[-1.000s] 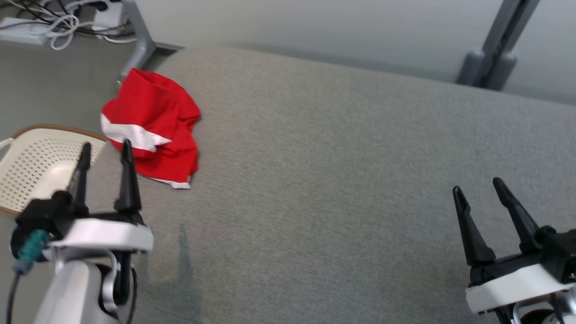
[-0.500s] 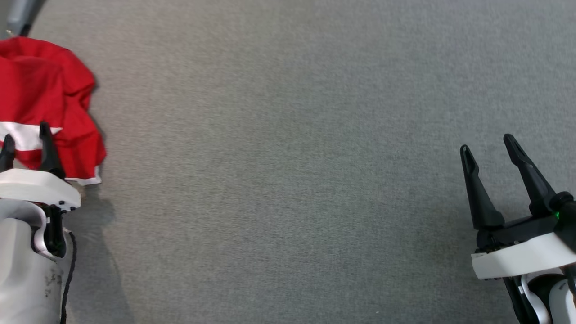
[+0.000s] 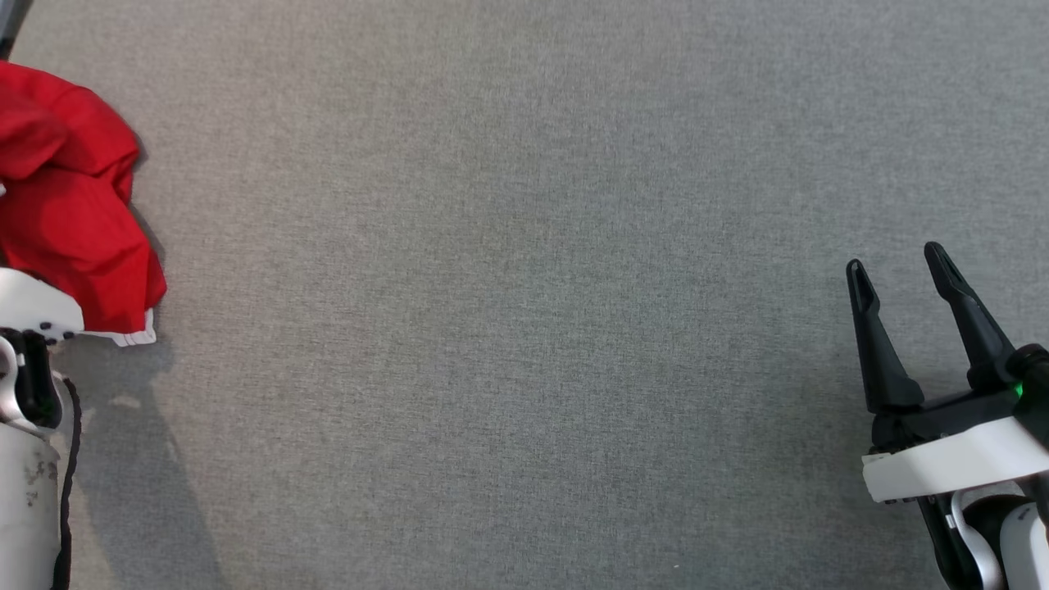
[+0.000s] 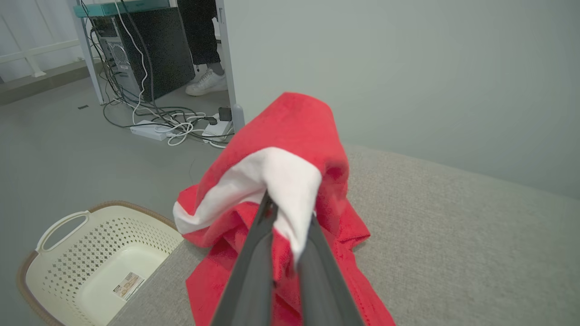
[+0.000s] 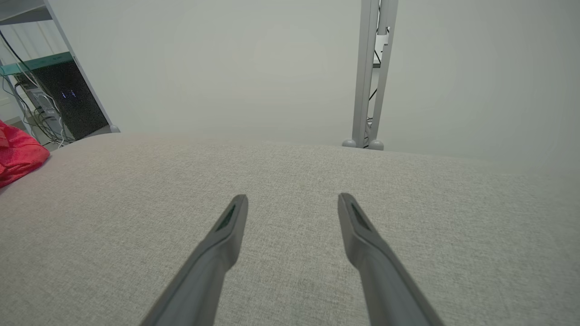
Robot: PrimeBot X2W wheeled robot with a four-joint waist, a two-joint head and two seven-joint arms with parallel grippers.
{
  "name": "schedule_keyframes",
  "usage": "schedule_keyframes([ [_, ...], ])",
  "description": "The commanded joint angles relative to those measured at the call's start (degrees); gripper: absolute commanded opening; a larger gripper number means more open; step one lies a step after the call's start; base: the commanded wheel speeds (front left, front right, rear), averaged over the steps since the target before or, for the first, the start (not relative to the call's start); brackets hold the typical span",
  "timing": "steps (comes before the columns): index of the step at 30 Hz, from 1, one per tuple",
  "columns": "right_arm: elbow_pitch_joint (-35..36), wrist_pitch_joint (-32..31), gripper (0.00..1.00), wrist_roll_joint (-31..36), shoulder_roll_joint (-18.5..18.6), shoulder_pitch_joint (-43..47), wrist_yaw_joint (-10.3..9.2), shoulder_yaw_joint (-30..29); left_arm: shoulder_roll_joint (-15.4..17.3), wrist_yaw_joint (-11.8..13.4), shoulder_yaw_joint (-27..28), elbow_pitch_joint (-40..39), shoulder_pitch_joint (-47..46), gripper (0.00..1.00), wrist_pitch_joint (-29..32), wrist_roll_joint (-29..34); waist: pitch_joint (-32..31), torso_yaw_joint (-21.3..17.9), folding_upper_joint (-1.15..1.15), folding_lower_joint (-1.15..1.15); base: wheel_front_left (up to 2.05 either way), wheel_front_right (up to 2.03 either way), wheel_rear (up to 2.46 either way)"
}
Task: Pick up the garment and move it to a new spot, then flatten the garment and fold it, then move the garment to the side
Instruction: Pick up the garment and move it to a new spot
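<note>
Worktop: grey woven covering, flat. The garment is at its left edge, towards the far left corner.

Garment: red cloth with a white band, crumpled in a heap.
- Handling (judgement): light, soft and limp. It has no stiffness of its own, so it will sag and trail from any single hold. The weave looks matte, so it is unlikely to slip from a firm pinch. It is not fragile.
- One pinch point will carry it to a new spot but will not spread it. Flattening will need two holds well apart, best on a hem or on corners rather than in the bunched middle.
- The hem at the near end of the heap shows a thin white edge and looks like the easiest place to find a border.
- Look: saturated red with many soft folds. In the left wrist view the white band is drawn up into a peak and red cloth drapes down from it onto the worktop. I cannot tell the garment's type or its front from its back.

Basket: cream and perforated. It stands on the floor just beside the worktop's left edge, below the garment.

Right gripper: fingers spread and holding nothing. It is over the worktop's near right area, well apart from the garment.

Left gripper: fingers closed together on a fold of the white band, with red cloth caught alongside it.
</note>
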State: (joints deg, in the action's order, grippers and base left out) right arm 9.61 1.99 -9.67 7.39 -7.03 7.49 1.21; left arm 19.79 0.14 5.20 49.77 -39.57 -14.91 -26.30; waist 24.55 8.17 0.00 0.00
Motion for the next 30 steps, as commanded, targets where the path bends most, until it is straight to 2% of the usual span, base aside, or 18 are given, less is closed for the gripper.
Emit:
schedule_keyframes([
  [1, -0.44, 0.31, 1.00, -0.23, -0.02, 0.45, 0.01, -0.27, 0.01, 0.49, 0.90, -2.83, 1.34, 0.00, -0.30, 0.87, -1.44, 0.35, 0.00, 0.00, 0.00, 0.00, 0.00],
  [7, -2.05, 1.29, 1.00, -0.42, -1.03, 2.03, 0.01, -1.09, -3.18, 1.40, 1.77, -18.51, 9.00, 0.00, -0.22, 4.57, -6.50, 0.15, 0.00, 0.00, 0.00, 0.00, 0.00],
  [12, -3.32, 1.91, 1.00, -0.73, -2.05, 4.04, 0.01, -1.76, -6.63, 1.92, -1.11, -30.20, 18.14, 0.00, 0.68, 6.16, -11.02, -0.81, 0.00, 0.00, 0.00, 0.00, 0.00],
  [18, -3.72, 2.24, 1.00, -1.01, -2.96, 6.31, 0.01, -2.46, -10.46, 2.98, -7.14, -45.34, 28.69, 0.00, 6.80, 7.99, -14.06, -2.04, 0.00, 0.00, 0.00, 0.00, 0.00],
  [23, -3.13, 2.08, 1.00, -1.06, -3.53, 6.47, 0.01, -2.52, -12.71, 3.43, -12.50, -55.48, 33.04, 0.00, 11.41, 9.17, -13.90, -3.87, 0.00, 0.00, 0.00, 0.00, 0.00],
  [27, -2.33, 2.53, 1.00, -1.26, -3.83, 5.23, 0.01, -2.66, -13.99, 2.28, -17.76, -60.75, 32.17, 0.00, 14.33, 9.92, -11.93, -6.10, 0.00, 0.00, 0.00, 0.00, 0.00],
  [30, -2.42, 2.92, 1.00, -1.45, -3.98, 4.54, 0.01, -2.70, -14.58, 0.51, -22.13, -62.10, 29.34, 0.00, 15.40, 10.76, -10.26, -8.43, 0.00, 0.00, 0.00, 0.00, 0.00],
])
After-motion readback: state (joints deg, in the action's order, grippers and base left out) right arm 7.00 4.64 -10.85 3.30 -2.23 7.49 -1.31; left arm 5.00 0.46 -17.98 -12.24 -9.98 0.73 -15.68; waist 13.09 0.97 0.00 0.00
